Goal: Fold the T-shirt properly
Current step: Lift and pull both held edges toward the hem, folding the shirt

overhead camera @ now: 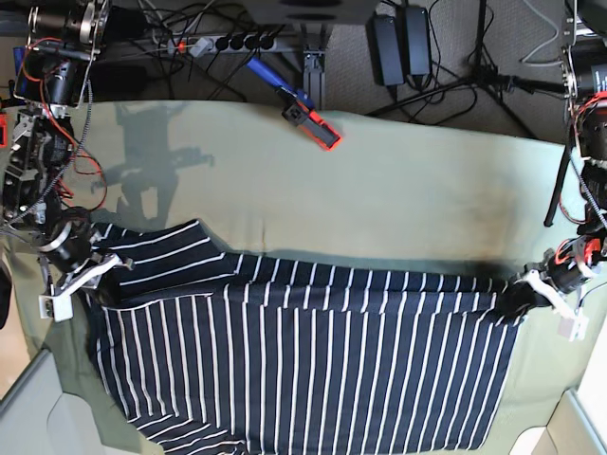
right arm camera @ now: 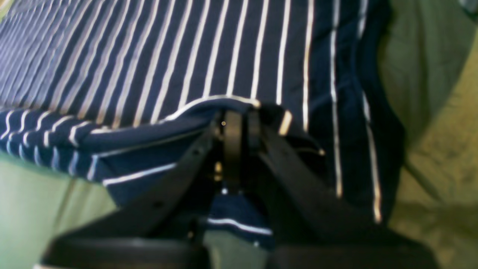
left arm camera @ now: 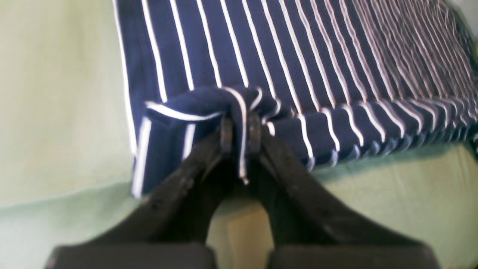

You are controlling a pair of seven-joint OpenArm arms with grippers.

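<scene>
- Left gripper (left arm camera: 241, 129): black jaws drawn together on a bunched edge of the T-shirt (left arm camera: 261, 63); a fold of navy cloth with one white stripe is pinched between the fingertips (left arm camera: 226, 132) and hangs a little below them. In the base view this gripper (overhead camera: 520, 292) sits at the right end of the raised fabric edge.
- Right gripper (right arm camera: 239, 127): jaws likewise clamped on the shirt (right arm camera: 168, 56), the hem wrapped over the tips and a small flap of cloth showing below, between the fingers. In the base view it (overhead camera: 98, 268) grips the shirt's left side, near a short sleeve.
- T-shirt (overhead camera: 303, 370): dark navy with thin white stripes, spread across the near half of the table; its upper edge is stretched in a line between the two grippers and folded over, giving a band of short stripes above the longer ones. The lower edge reaches the near table edge.
- Pale green cloth (overhead camera: 398, 199): covers the table beneath the shirt; shirt lies on it.
- Red and blue tool (overhead camera: 302, 109): lies at the far edge of the cloth, well apart from the shirt.
- Power strip (overhead camera: 232, 43) and cables: on the floor beyond the table.
</scene>
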